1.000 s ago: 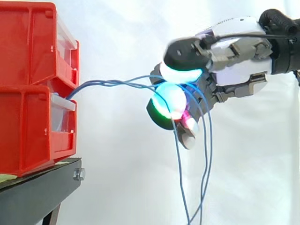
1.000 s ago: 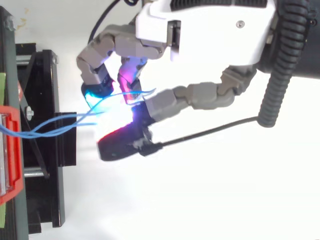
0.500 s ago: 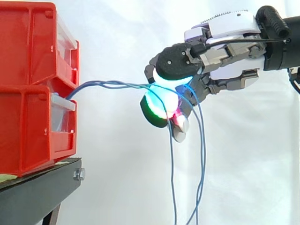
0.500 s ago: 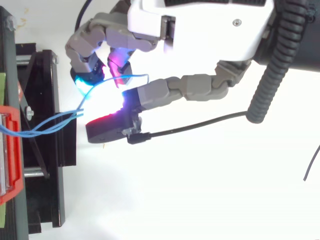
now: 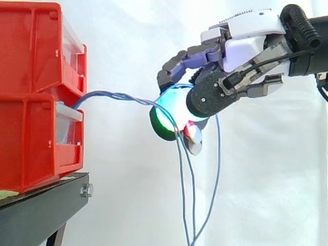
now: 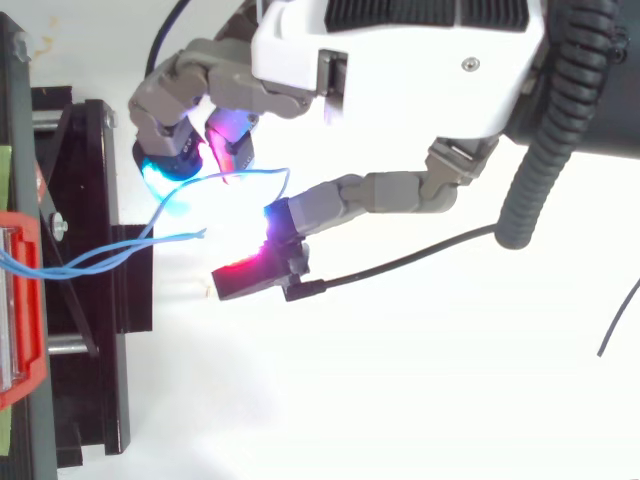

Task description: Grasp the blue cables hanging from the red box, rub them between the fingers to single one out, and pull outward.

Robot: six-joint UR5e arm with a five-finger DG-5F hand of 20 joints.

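Note:
Two stacked red bins (image 5: 36, 97) stand at the left on a black stand (image 5: 41, 210). Thin blue cables (image 5: 123, 96) come out between the bins, run twisted to the right, bend over my hand's fingers and hang down past the lower edge. My hand (image 5: 246, 46) reaches in from the right with its fingers curled round the cables; the dark thumb (image 5: 210, 100) lies across the green-glowing fingertips (image 5: 165, 117). From above, the hand (image 6: 400, 70) is over the blue cables (image 6: 110, 255). One strand loops by the cyan-lit fingers (image 6: 170, 150), and the red-glowing thumb (image 6: 255, 278) sits beside them.
The red bin's edge (image 6: 25, 300) and the black stand (image 6: 100, 300) fill the left side from above. A white curtain hangs behind the work. To the right of the bins, the hanging strands drop through open space below my hand.
The thumb has swung down across the glowing fingertips. The hand has shifted slightly towards the bins, and the hanging strands have drawn closer together and moved left.

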